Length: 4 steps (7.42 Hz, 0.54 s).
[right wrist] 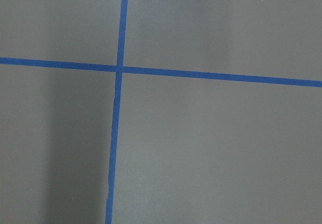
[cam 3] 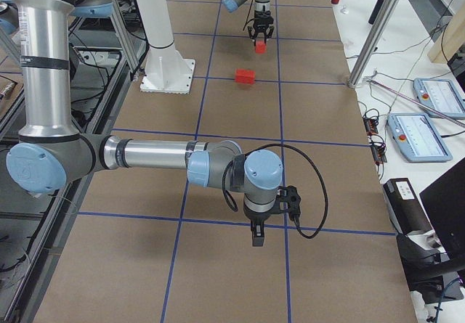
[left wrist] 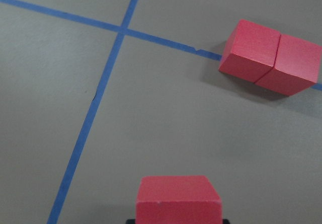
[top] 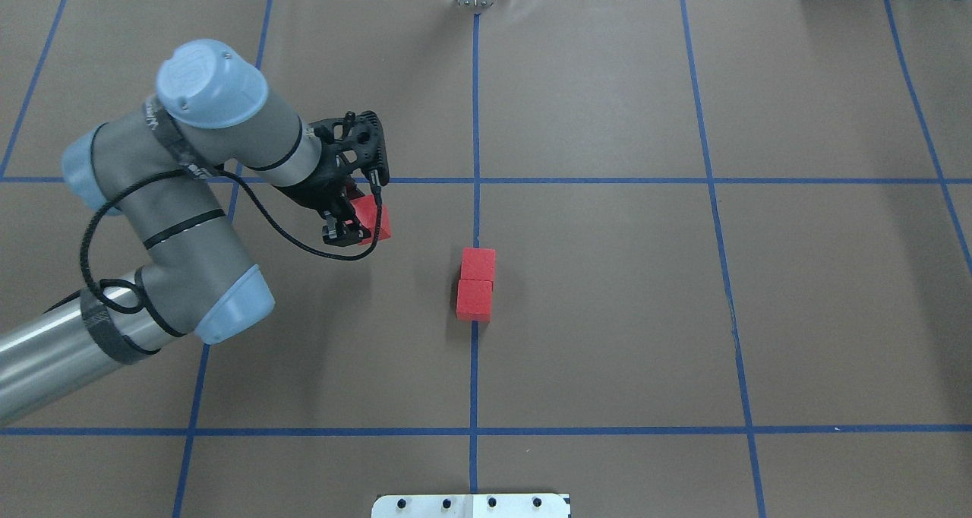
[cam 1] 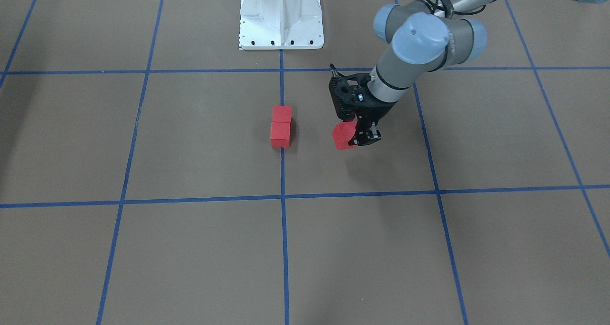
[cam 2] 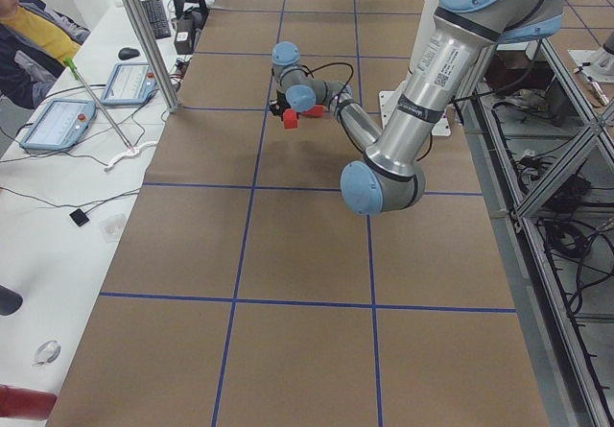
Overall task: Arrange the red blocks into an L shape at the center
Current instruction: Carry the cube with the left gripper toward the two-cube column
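**Left arm carrying the third cube toward the row.** The left gripper [top: 355, 218] is clamped on the held red block [top: 376, 222], which appears lifted off the brown table [top: 607, 313] and sits well apart from the center [top: 505, 275]. Two red blocks [top: 476, 282] lie touching face to face in a short row on the vertical blue tape line [top: 473, 366].

The right gripper [cam 3: 256, 236] hangs near the table's far end. Whether it is open or closed cannot be told.

Likely hazards:
- A fingertip or the carried cube may knock the row off the line if it comes in too low or too close.
- Set down at the row's middle or its end face, the cube gives a T or a straight bar, not an L.
- A skewed release would leave a gap at the corner.
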Each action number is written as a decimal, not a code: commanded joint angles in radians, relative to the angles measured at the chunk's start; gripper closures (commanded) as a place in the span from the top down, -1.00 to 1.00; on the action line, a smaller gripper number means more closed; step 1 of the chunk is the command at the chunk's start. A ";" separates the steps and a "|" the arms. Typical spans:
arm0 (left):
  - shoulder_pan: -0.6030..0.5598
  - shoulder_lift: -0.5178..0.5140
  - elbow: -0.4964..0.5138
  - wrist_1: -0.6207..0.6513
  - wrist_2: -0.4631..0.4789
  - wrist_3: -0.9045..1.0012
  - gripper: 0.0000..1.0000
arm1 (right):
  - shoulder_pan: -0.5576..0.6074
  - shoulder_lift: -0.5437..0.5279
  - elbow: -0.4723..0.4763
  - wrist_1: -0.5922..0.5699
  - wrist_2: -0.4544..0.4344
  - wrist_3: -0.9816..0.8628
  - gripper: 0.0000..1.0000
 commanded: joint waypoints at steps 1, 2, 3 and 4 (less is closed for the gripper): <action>0.050 -0.166 0.110 0.134 0.045 0.058 -1.00 | 0.000 0.000 0.000 0.000 0.001 0.001 0.99; 0.067 -0.210 0.165 0.134 0.080 0.087 -1.00 | 0.000 0.000 0.000 0.000 0.001 0.001 0.99; 0.068 -0.222 0.205 0.136 0.082 0.143 -1.00 | 0.000 0.002 0.000 0.000 0.001 0.001 0.99; 0.066 -0.222 0.215 0.137 0.080 0.192 -1.00 | 0.000 0.002 0.000 0.000 0.001 0.001 0.99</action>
